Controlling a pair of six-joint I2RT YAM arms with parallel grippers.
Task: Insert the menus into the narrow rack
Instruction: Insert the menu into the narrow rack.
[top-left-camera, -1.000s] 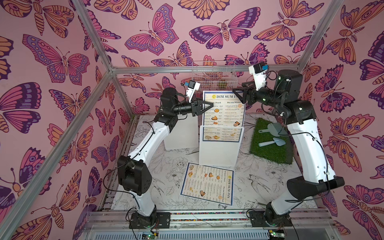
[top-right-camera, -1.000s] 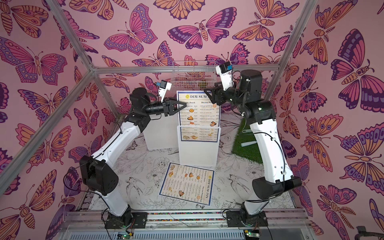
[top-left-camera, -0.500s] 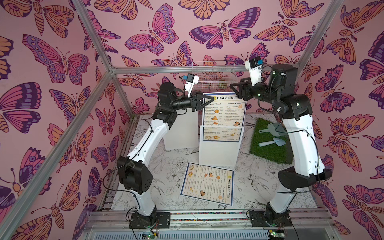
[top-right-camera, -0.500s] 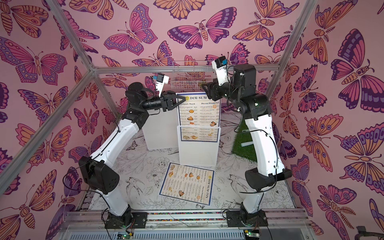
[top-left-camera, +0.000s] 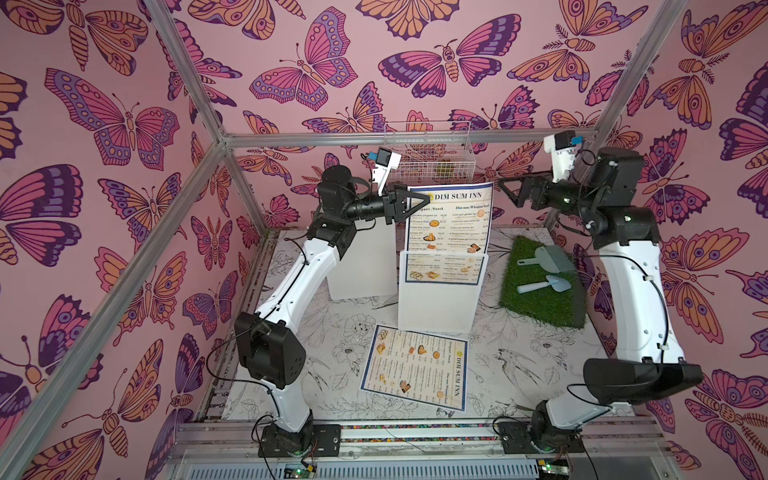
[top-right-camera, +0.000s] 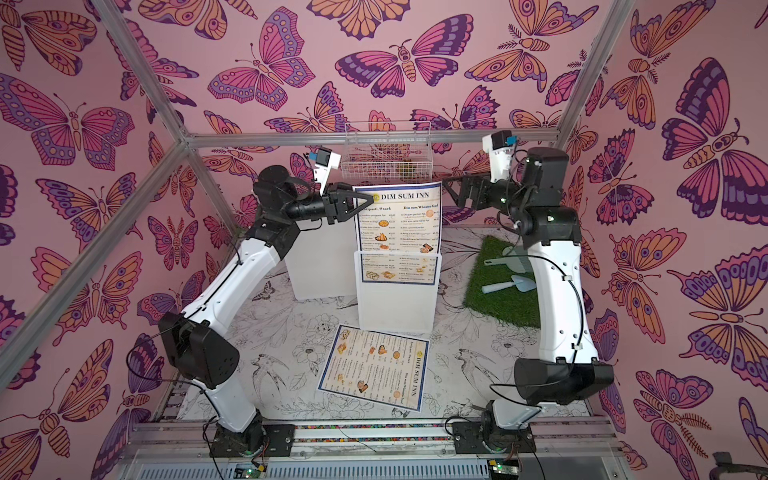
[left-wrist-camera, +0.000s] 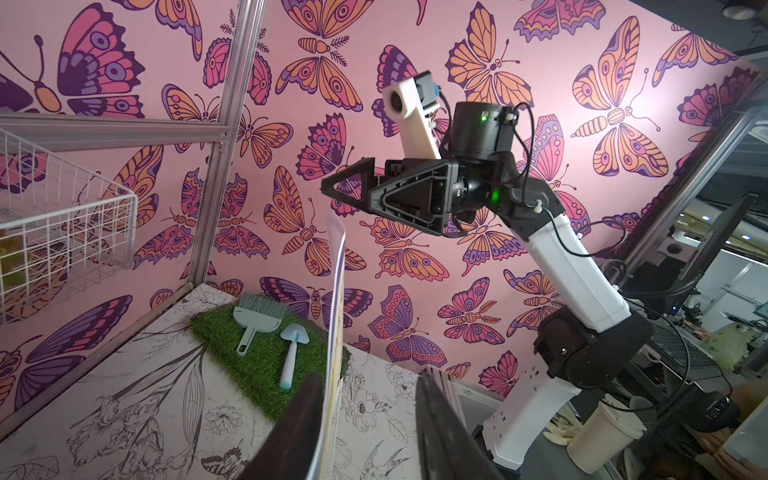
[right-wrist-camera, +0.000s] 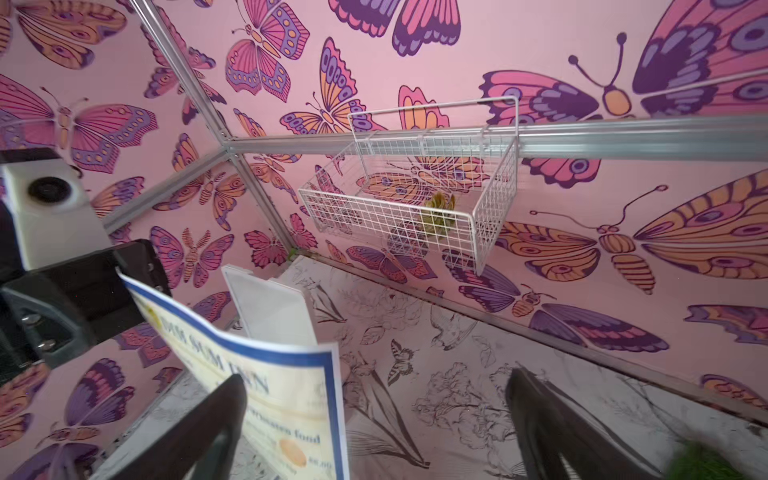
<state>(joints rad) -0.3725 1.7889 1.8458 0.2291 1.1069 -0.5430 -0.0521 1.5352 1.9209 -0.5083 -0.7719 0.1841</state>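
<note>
A robot lab test cell: silver aluminium frame (top-left-camera: 374, 139) holding pink butterfly-print wall panels (top-left-camera: 291, 62), black monitor (left-wrist-camera: 715, 241) beyond that frame

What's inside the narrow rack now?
One menu stands upright in the rack: top half above the clear front, lower part and bottom border visible through it. Anything behind the sheet is covered.
</note>
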